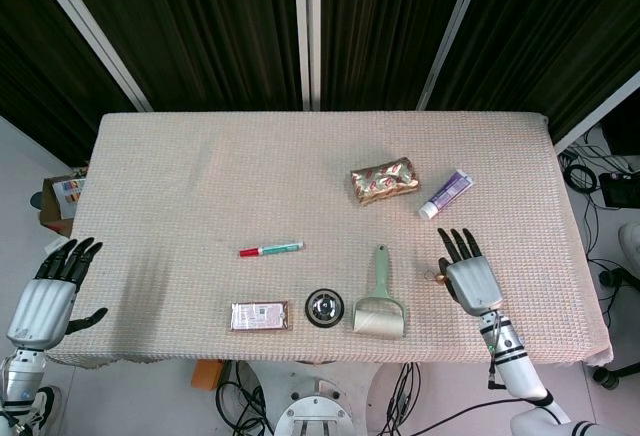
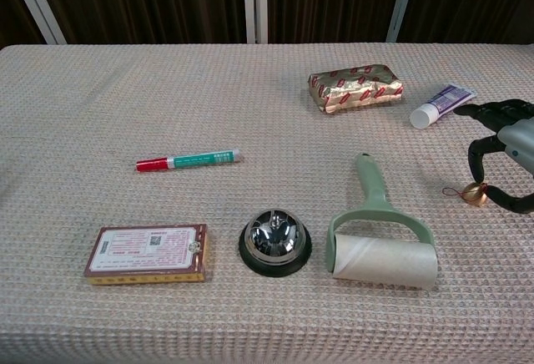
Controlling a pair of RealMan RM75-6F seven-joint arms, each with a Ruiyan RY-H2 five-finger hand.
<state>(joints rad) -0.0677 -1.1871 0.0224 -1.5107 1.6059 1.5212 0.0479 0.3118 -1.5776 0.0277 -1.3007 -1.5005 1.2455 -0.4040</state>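
My right hand [image 1: 470, 278] hovers near the table's front right with its fingers spread and nothing in it. In the chest view the right hand [image 2: 505, 151] shows a curled finger and the thumb on either side of a small gold bell [image 2: 476, 194] lying on the cloth; the small gold bell [image 1: 440, 277] sits just left of the palm. I cannot tell whether the hand touches it. My left hand [image 1: 45, 294] hangs open off the table's left edge, far from every object.
A green lint roller [image 2: 380, 243] lies left of the small bell. Along the front are a black call bell [image 2: 275, 241] and a card box [image 2: 147, 254]. A red-capped marker [image 2: 189, 160] lies mid-table. A gold foil packet [image 2: 355, 86] and a purple tube [image 2: 440, 105] lie further back.
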